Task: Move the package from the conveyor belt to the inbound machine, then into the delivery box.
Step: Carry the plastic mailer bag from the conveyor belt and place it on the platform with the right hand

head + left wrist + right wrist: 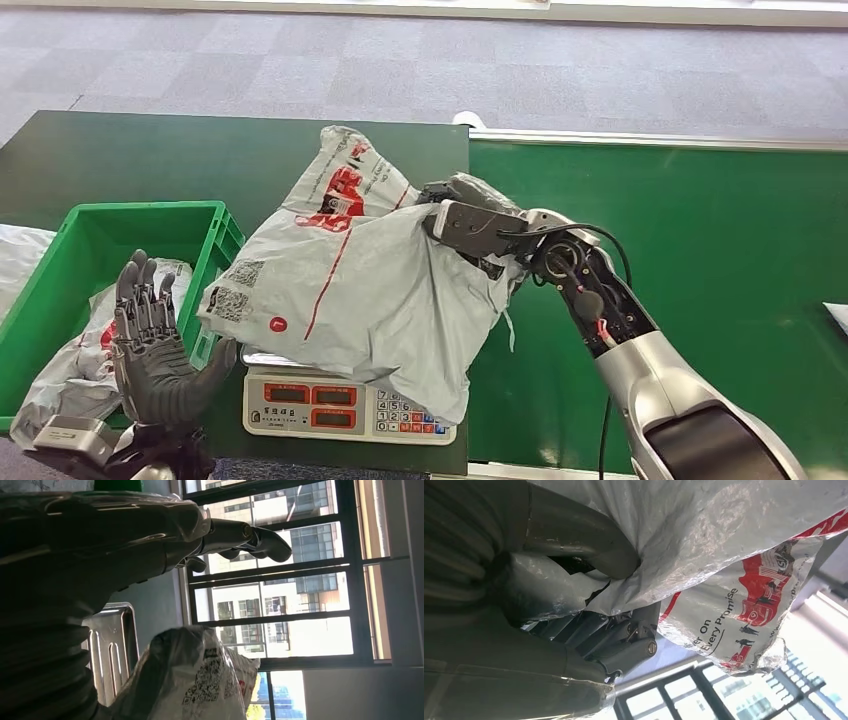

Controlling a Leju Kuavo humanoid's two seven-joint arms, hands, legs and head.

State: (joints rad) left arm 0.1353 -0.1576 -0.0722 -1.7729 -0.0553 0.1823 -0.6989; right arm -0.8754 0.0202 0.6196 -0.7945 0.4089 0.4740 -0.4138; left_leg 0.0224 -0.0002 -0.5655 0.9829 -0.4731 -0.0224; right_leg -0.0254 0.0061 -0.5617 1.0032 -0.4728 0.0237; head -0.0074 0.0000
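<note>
Package (370, 290), a crinkled grey poly mailer with red print and QR labels, is held up above the weighing scale (345, 405), its long axis running from the far edge of the dark table (150, 160) down toward us. We are gripping its right edge with our right hand (470, 225), thumb and fingers (624, 635) pinching the thin film. Our left hand (155, 345) is hovering with fingers spread, holding nothing, between the scale and the green crate (60, 275), which is sitting to the package's left and holding another soft bag (90, 350).
</note>
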